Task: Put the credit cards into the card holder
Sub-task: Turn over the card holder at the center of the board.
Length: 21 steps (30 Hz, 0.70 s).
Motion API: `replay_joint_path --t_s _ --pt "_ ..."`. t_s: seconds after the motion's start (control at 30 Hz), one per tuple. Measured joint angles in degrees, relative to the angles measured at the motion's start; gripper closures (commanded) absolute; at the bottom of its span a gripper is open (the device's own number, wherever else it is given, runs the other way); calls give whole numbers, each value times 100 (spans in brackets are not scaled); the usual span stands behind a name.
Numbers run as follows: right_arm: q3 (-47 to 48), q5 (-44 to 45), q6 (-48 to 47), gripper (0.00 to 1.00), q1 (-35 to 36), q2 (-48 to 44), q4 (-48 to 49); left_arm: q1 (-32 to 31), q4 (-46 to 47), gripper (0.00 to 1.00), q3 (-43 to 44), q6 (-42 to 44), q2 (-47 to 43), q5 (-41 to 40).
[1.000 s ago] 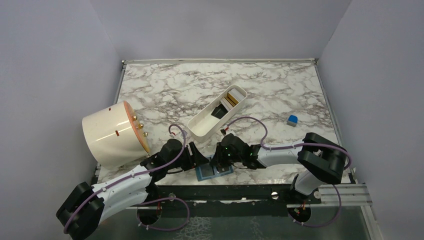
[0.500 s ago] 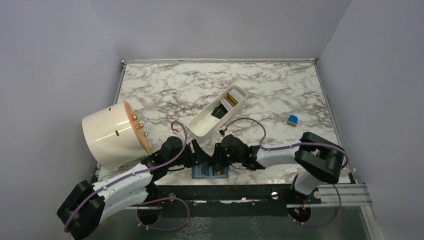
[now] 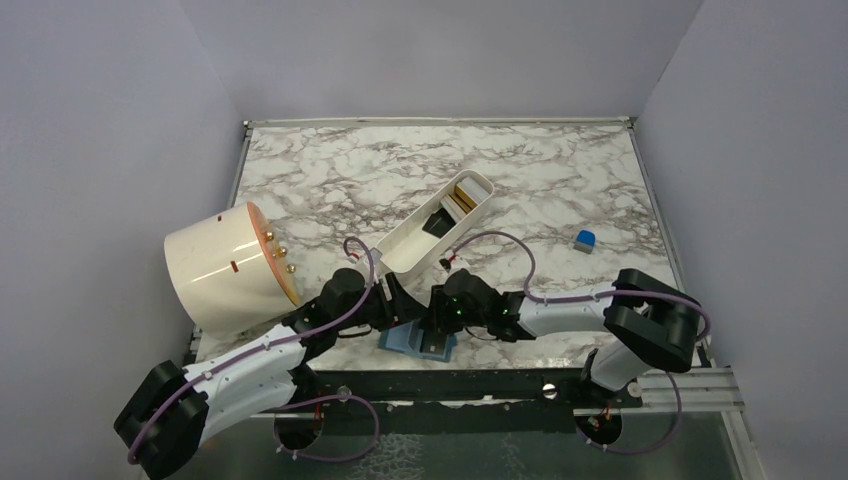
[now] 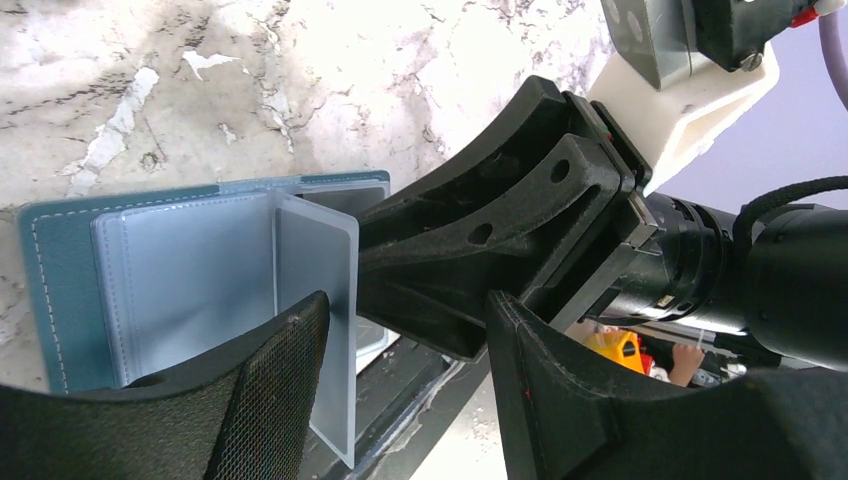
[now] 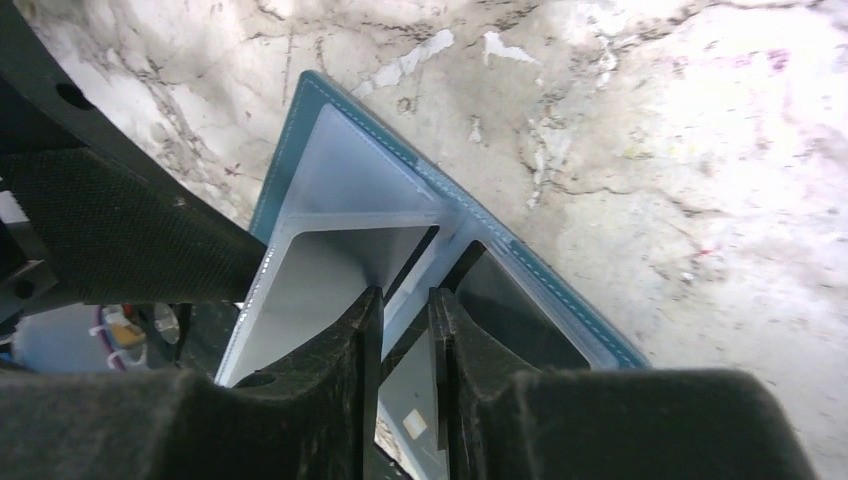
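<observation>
At the desk's (image 3: 560,170) near edge, the card holder (image 4: 180,270) is lying open right under both arms, the left gripper (image 4: 400,325) gaping wide by its upright clear leaf, the right gripper (image 5: 400,310) sitting almost closed there, hold unclear, credit cards (image 3: 461,199) resting well behind.

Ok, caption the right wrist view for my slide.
Right gripper, nearly shut, at the clear pockets of the open teal card holder on the marble table.
</observation>
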Motion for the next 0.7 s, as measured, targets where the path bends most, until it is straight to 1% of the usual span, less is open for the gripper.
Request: replay_joint_path --t_s 0.2,0.37,0.5,0.7 --pt "4 295 -293 74 0 -308 -503 -15 72 40 0 -83 0 68" --pt "-101 612 -345 72 0 -833 -938 -81 192 40 0 -146 94 83" --pt "-151 833 -385 72 0 -1235 -1196 -245 302 40 0 -170 262 101" --pt "-175 1263 -328 72 0 -1644 -1755 -656 407 40 11 -190 479 66"
